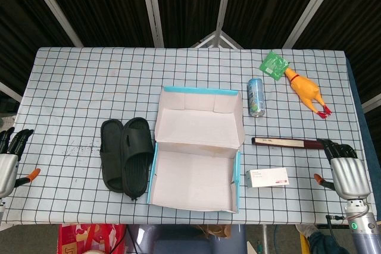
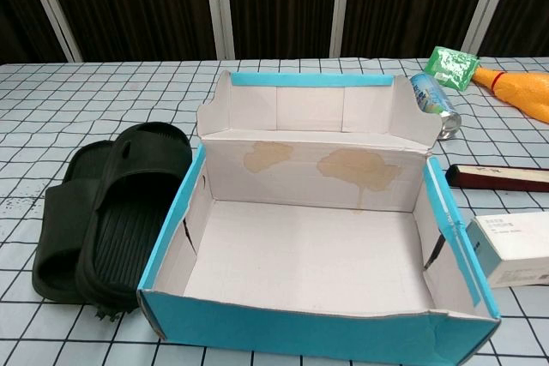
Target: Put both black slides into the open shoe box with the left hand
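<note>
Left hand at the table's left edge, fingers apart, holding nothing. Right hand at the near right edge, fingers apart, also holding nothing. Two black slides side by side, overlapping, touching the left wall of the open box. Can right of the box.
</note>
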`<state>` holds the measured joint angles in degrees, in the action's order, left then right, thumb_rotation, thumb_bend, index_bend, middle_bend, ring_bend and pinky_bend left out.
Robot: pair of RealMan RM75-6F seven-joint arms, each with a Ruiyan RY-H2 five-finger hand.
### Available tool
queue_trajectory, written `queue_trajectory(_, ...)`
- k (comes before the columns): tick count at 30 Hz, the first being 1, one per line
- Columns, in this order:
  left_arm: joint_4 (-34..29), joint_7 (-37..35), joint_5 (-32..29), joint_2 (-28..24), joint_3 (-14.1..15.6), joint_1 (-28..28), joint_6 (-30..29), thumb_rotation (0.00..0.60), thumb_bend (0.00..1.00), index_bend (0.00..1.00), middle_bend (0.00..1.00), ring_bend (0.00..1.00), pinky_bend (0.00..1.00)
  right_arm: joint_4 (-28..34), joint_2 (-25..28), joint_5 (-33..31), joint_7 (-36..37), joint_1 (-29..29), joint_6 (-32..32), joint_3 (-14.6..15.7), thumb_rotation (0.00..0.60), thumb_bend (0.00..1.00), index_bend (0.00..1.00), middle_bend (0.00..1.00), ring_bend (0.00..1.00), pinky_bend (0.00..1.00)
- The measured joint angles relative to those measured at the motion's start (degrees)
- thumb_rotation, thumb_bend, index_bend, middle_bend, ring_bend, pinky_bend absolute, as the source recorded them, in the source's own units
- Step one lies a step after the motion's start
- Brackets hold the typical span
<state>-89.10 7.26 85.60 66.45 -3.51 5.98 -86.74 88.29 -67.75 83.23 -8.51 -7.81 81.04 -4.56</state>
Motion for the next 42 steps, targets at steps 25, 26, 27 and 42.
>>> queue_trajectory(25,-1.84,0.13,-3.19,7.65,-0.07,1.86,4.72,0.6,0.04,0.07,0.17,0.0,0.07,1.26,1.13,-0.5,0.74,0.75,0.32,0.37,0.6,0.18,0.17,0.21,0.25,0.21)
queue_trajectory(26,-1.83,0.6,-2.91,8.26,0.07,1.89,4.64,0.6,0.03,0.07,0.17,0.0,0.07,1.26,1.17,-0.45,0.93,0.81,0.46,0.35,0.6,0.18,0.17,0.21,0.25,0.21)
queue_trajectory(27,-1.73,1.19,-2.63,9.04,0.22,1.92,4.51,0.6,0.03,0.07,0.17,0.0,0.07,1.22,1.21,-0.4,1.13,0.87,0.58,0.34,0.6,0.18,0.17,0.21,0.25,0.21)
queue_trajectory(42,1.68,6.46,-0.98,22.27,2.74,1.86,4.69,0.55,0.0,0.0,0.05,0.0,0.05,0.81,1.34,-0.64,2.17,0.96,0.51,0.11,0.6,0.18,0.17,0.21,0.26,0.21)
